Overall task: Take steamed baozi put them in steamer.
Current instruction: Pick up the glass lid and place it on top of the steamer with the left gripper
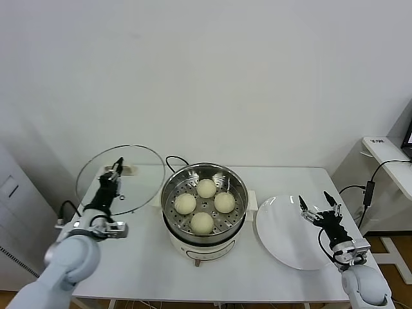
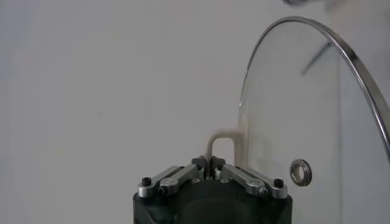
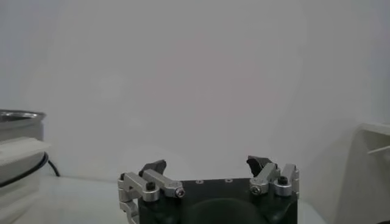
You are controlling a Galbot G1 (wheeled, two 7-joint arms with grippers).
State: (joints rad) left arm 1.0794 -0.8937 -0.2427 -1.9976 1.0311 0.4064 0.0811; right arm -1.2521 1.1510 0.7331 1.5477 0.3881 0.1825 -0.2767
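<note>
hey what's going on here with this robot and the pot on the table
All four steamed baozi already sit on the perforated tray inside the steamer. The left gripper is shut on the handle of the glass lid, holding it upright, left of the steamer. The right gripper hangs open and empty over the white plate, which has nothing on it. The pot is uncovered.

Left claw (image 1: 116, 168) raised with fingers pinched shut, while the right claw (image 1: 319, 206) points upward, fingers spread wide.
</note>
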